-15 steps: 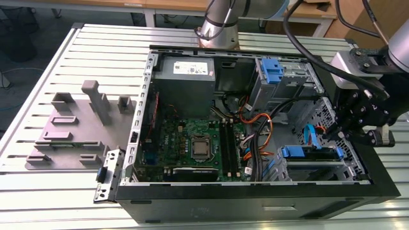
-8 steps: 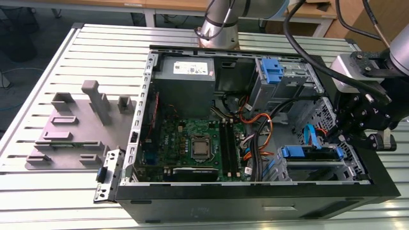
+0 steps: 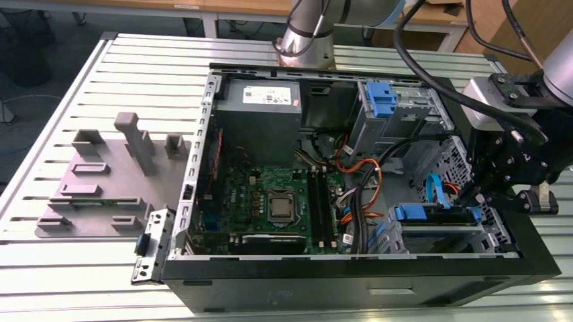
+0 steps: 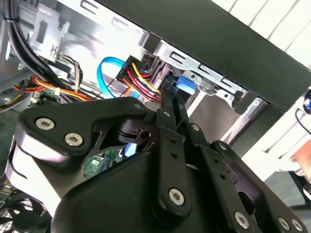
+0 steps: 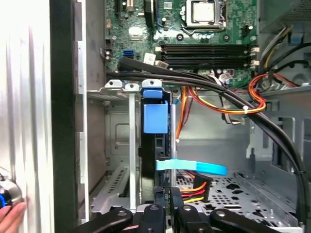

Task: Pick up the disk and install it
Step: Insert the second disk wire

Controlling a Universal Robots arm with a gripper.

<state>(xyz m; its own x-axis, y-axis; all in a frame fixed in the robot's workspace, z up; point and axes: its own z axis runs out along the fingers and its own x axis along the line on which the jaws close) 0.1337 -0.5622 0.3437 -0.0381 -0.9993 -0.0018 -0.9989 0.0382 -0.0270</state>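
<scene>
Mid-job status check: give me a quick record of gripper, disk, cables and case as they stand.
gripper: at the drive cage in the case's corner, on the exterior view's right
disk: on edge in that cage, blue rail tab toward the motherboard
cables: blue data cable and power plug beside the disk; whether plugged in, cannot tell
case: open, lying on the slatted table

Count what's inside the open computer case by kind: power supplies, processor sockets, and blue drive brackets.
power supply: 1
processor socket: 1
blue drive brackets: 2
Total: 4
</scene>
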